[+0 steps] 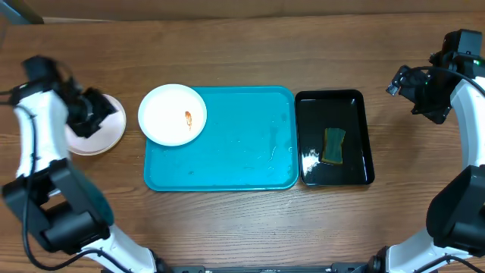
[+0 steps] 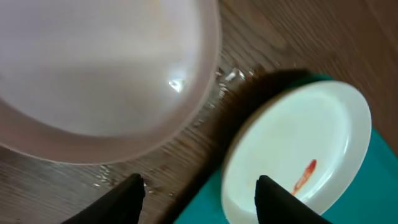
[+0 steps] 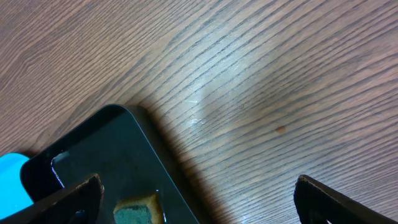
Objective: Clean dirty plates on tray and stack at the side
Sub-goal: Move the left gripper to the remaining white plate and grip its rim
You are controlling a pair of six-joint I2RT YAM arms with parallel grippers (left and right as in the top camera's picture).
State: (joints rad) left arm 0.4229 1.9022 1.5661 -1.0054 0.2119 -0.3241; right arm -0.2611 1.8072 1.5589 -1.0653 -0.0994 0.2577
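A white plate with an orange-brown smear sits on the top left corner of the turquoise tray. It also shows in the left wrist view, and so does the tray. Another plate, pale and smear-free on what shows, lies on the table left of the tray, large in the left wrist view. My left gripper hovers over that plate, open and empty. My right gripper is open and empty above the table, right of the black tray. No green-rimmed plate shows.
A narrow black tray right of the turquoise tray holds a green and yellow sponge in shiny water. The sponge and black tray show in the right wrist view. Water drops lie on the wood.
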